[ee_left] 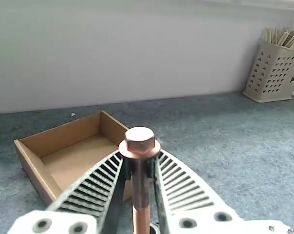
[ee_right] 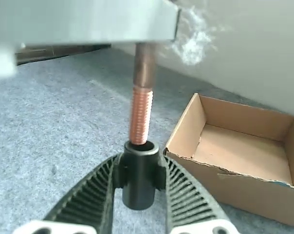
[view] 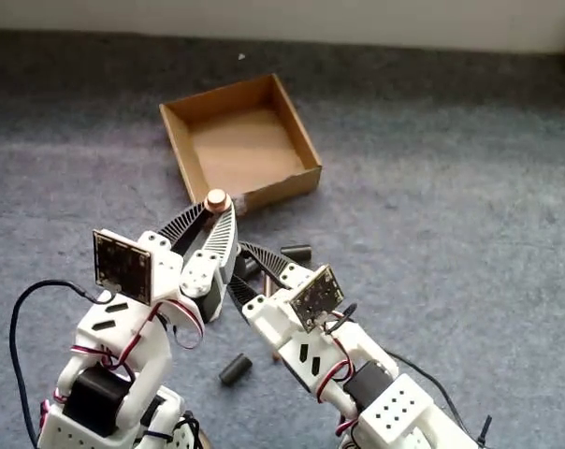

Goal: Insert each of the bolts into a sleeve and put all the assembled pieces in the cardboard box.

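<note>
Both pincers are full. Your left pincer (ee_left: 139, 158) is clamped on the bolt (ee_left: 139, 141) just under its head. Your right pincer (ee_right: 138, 165) is clamped on a sleeve (ee_right: 138, 187) that stands up. The bolt tip sits at the sleeve's mouth. I think a slip could come now: if the bolt tilts, its thread may catch on the rim and jam, or push the sleeve out of your grip. Go slow and straight. Seen from above, a spare sleeve (view: 235, 369) lies at 6 o'clock from the pincers and another sleeve (view: 296, 253) at 3 o'clock. The box (view: 240, 140) sits at 12 o'clock. Its near wall stands just beyond the pincers, out of your way. Far off sits a basket (ee_left: 276, 63).
</note>
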Motion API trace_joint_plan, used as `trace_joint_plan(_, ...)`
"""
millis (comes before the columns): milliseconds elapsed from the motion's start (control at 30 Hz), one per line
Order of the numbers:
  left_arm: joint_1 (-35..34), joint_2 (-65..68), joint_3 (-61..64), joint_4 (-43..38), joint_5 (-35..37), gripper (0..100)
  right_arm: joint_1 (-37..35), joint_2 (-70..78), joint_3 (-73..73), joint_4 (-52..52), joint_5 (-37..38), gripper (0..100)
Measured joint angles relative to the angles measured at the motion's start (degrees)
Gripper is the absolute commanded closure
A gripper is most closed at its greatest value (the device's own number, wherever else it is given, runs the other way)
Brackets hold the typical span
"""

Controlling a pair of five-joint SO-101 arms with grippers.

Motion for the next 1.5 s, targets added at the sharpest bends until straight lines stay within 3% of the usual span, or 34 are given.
trace_joint_plan(867,2.81,0.0,4.66,0.0,-1.76,99,2.46,0.0,0.18,-0.62,0.0,99.3)
trace_joint_plan(1033,2.9,-0.09,5.89,0.0,-8.53,90,2.64,0.0,0.18,-0.62,0.0,99.3)
trace_joint_plan(1500,2.81,0.0,5.98,0.88,-9.67,77,3.87,0.0,0.62,-0.62,0.0,99.3)
